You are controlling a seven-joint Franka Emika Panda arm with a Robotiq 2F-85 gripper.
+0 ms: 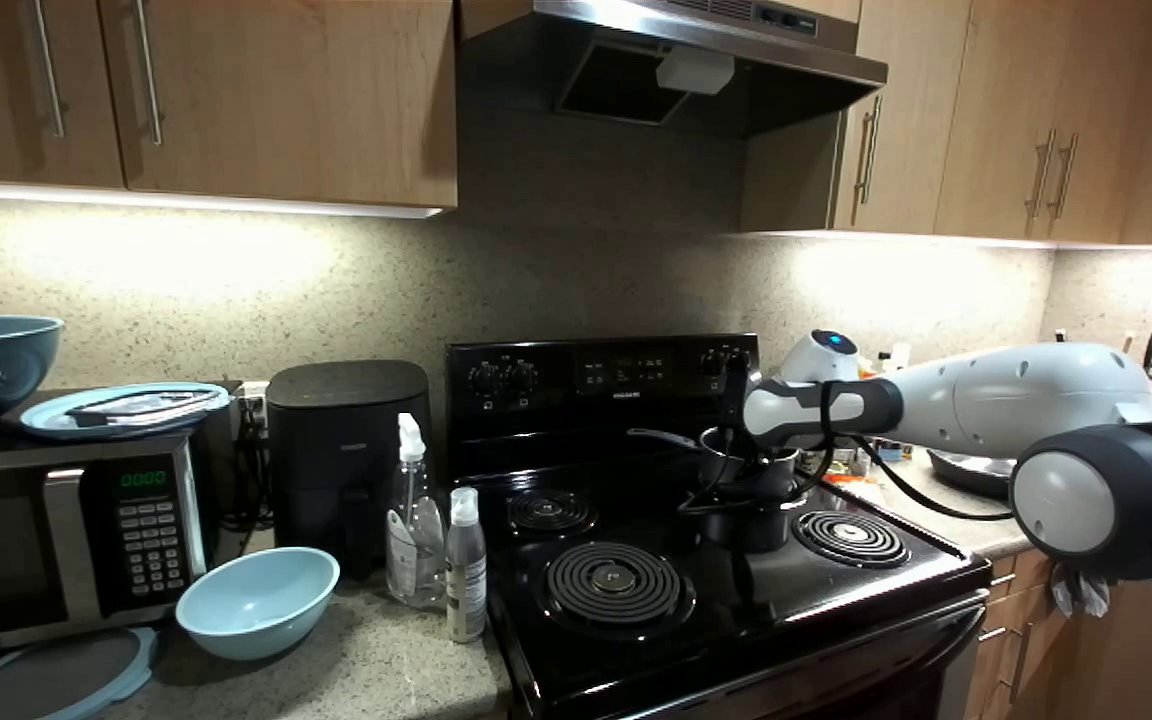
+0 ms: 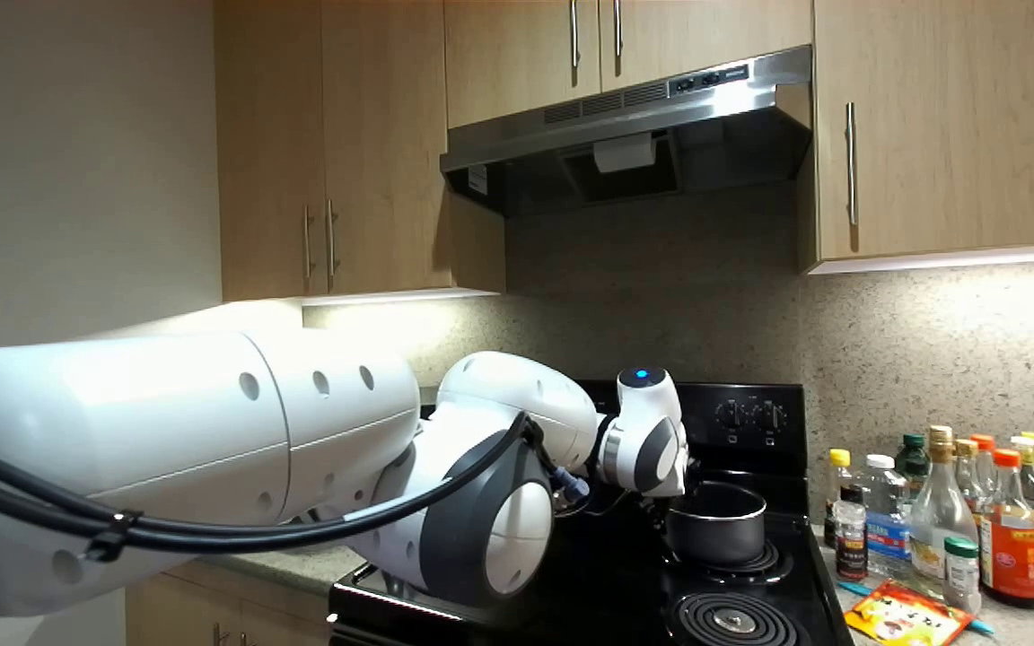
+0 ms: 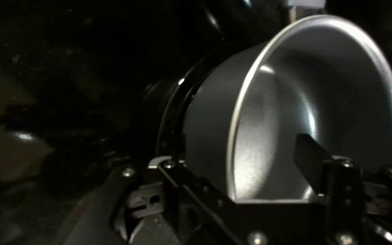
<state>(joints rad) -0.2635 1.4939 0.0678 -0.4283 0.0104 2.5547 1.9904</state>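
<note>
Pot point(image 3: 294, 102) wall straddled by parted gripper point(image 3: 243, 149); tipping, slipping and snagging risked

Main risk, as judged: pot dragged or tipped on its burner point(image 2: 764, 563) if the wrist is shifted while the inner finger point(image 3: 311, 165) is inside the rim. The wall could be pushed sideways and the vessel levered over; not much resistance expected from a pan that size. Crooked bite also possible: rim seen running at a slant to the fingers in the wrist view, so pads might be met unevenly and the smooth wall slipped off. Third hazard: cabling point(image 2: 266, 536), also looped close by the pot in an exterior view, could be caught on the rim or the handle point(image 1: 661, 438).

Position: pot seated upright on the burner, directly at the fingertips. Rim passed between the two fingers, one outside the wall, one over the interior. Gap shown on either side of the rim at the tips; no clamp seen. Whether the near rim is touched by the gripper's body cannot be told, that stretch being covered. Handle left unheld, set across the pot from the gripper.
</note>
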